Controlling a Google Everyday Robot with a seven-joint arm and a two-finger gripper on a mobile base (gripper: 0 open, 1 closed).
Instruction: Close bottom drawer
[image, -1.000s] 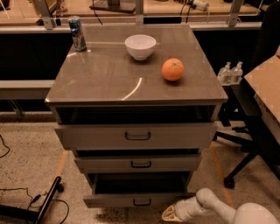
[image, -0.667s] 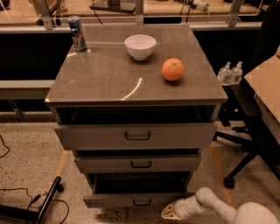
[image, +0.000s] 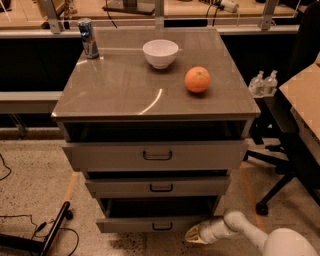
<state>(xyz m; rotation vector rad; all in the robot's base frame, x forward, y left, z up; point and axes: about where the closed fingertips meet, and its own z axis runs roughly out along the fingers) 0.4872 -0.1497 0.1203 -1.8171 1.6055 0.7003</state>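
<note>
the gripper and bottom drawer had moved slightly in the last second, the drawer inward: the gripper (image: 194, 235) sat low by the right end of the bottom drawer (image: 150, 224), jaws seemingly pressed together, empty. that drawer stood pulled out, most of the push remaining. a bowl (image: 160, 52), orange (image: 197, 80) and can (image: 89, 38) sat on the desk (image: 120, 85); nothing blocked the drawer front.

A speckled terrazzo floor (image: 35, 170) is seen, crossed by dark cables (image: 25, 217) and marked with orange tape (image: 70, 186); a black office chair (image: 282, 120) is set at the right beside a wooden tabletop (image: 305, 95); a long workbench (image: 85, 6) is placed behind; the gripper (image: 192, 235) is held low near the floor at the lower right.
</note>
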